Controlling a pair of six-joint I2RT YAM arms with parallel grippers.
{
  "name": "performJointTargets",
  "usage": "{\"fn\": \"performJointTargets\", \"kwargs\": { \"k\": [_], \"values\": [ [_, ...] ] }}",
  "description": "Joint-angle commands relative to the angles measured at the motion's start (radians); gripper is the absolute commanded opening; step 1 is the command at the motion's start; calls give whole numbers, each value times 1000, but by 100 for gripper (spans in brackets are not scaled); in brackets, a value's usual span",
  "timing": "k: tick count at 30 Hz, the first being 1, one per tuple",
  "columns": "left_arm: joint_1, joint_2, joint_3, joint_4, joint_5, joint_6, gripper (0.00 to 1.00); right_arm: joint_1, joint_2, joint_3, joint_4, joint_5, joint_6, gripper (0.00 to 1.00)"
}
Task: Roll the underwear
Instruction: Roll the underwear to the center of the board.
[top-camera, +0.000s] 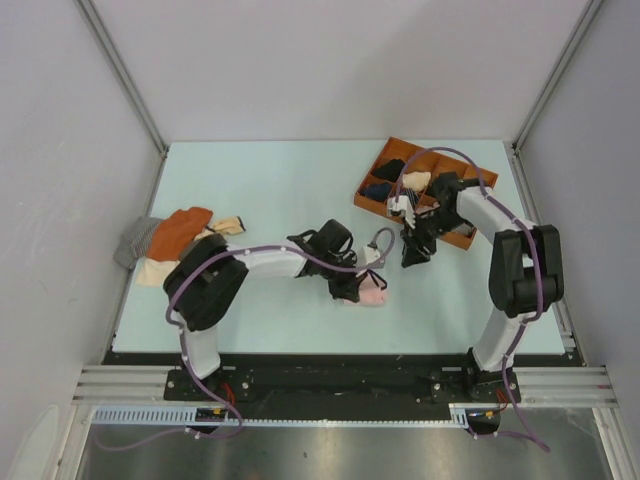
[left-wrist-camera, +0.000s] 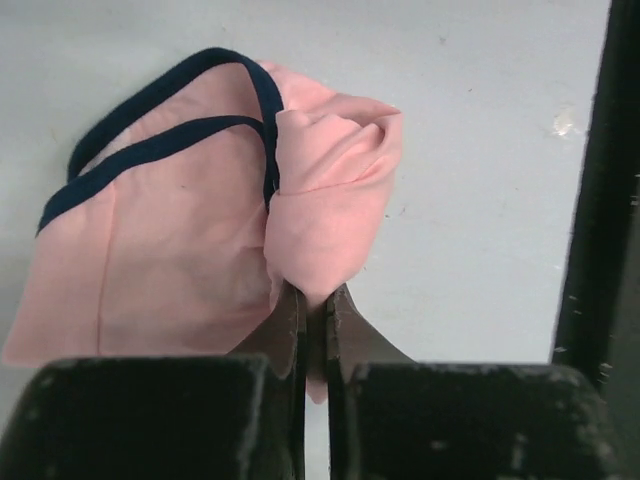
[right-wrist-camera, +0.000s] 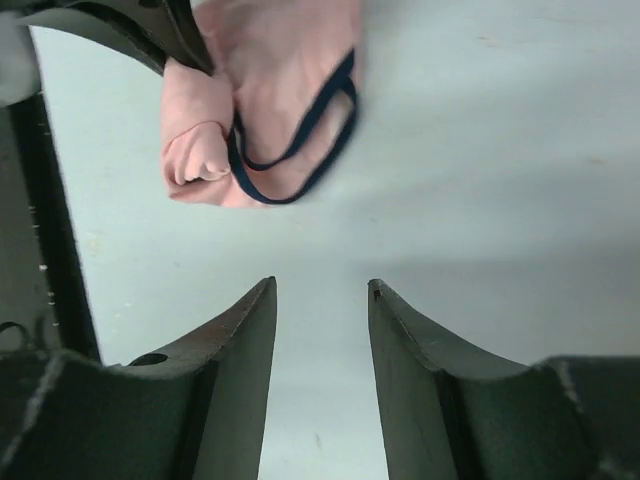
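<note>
- Could unroll: pinched only at the near end of the rolled fold, with the rest of the underwear (left-wrist-camera: 170, 270) flat and loose on the table (left-wrist-camera: 480, 150).
- Could drag instead of rolling if pulled sideways.
- Left gripper (left-wrist-camera: 317, 335): pressed together, pinching that rolled end.
- Right gripper (right-wrist-camera: 320, 300): spread partway, holding nothing, near the underwear but apart.

Top camera looks down from above and behind the near edge, whole table (top-camera: 260, 180) in frame. Left wrist camera sits close on the underwear (left-wrist-camera: 190, 260); right wrist camera shares it from farther back, facing down
</note>
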Motion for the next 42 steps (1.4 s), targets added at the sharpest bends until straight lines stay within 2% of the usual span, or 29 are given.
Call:
{"fn": "performJointTargets", "kwargs": {
  "k": [1, 5, 10, 12, 17, 23, 26, 29, 30, 31, 33, 34, 37, 42],
  "values": [
    [17, 152, 146, -279, 168, -64, 0, -18, -121, -55, 27, -10, -100, 47],
    [55, 258, 243, -357, 193, -116, 1, 63, -249, -180, 45, -31, -259, 51],
    [100, 346, 283, -371, 245, -156, 2, 212, -381, -364, 252, 56, -296, 59],
    [118, 358, 286, -370, 252, -159, 2, 275, -400, -389, 329, 96, -296, 60],
    [141, 375, 294, -354, 260, -178, 3, 370, -379, -429, 484, 186, -270, 61],
    [143, 363, 271, -304, 249, -208, 6, 436, -302, -470, 561, 294, -282, 60],
    [144, 314, 225, -216, 236, -253, 11, 458, -262, -492, 575, 335, -276, 53],
    [150, 222, 148, -91, 213, -305, 18, 462, -227, -491, 566, 349, -257, 36],
    [152, 149, 116, -45, 210, -328, 24, 462, -219, -490, 561, 348, -251, 28],
    [152, 95, 81, 72, 194, -337, 29, 458, -218, -492, 555, 337, -245, 25],
    [153, -8, -53, 209, 107, -351, 42, 448, -219, -487, 532, 309, -236, 20],
    [153, -115, -94, 312, 79, -348, 45, 432, -214, -469, 515, 265, -233, 19],
    [155, -255, -223, 432, -14, -322, 49, 393, -176, -387, 389, 156, -220, 15],
    [155, -386, -429, 616, -80, -304, 56, 359, -119, -291, 213, 72, -208, 13]
  ]
}}
